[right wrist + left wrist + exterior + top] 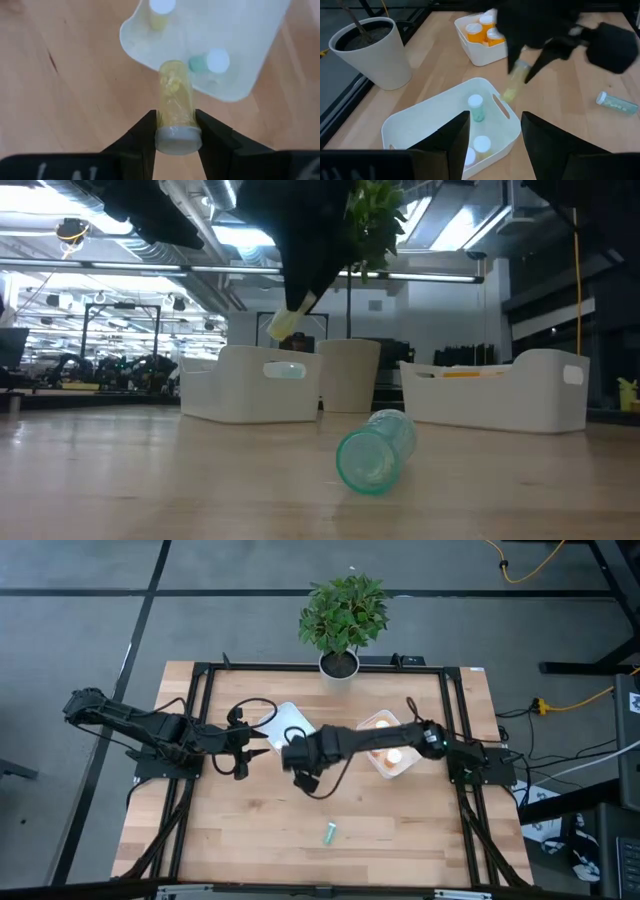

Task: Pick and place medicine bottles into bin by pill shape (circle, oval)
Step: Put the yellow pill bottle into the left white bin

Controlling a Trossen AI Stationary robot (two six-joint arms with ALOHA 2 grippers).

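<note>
My right gripper point(176, 125) is shut on a yellow-green medicine bottle point(175, 97), high over the near rim of the left white bin point(415, 125). That bin holds a teal bottle point(476, 108) and two other white-capped bottles. The right white bin point(477, 50) holds orange bottles point(479, 31). A teal bottle point(329, 832) lies on its side on the table near the front. My left gripper point(492, 145) hovers open over the left bin's other side, holding nothing. My right gripper pinches the yellow-green bottle at its white cap end point(177, 140) between the two fingers. The fingers come from above, pointing steeply down. The bottle hangs below them, slanted, its bottom end point(510, 94) lowest and clear of bin and table.
A potted plant point(343, 620) in a white pot stands at the table's far edge, behind the bins. Bare wood lies along the near side around the fallen teal bottle point(375, 450).
</note>
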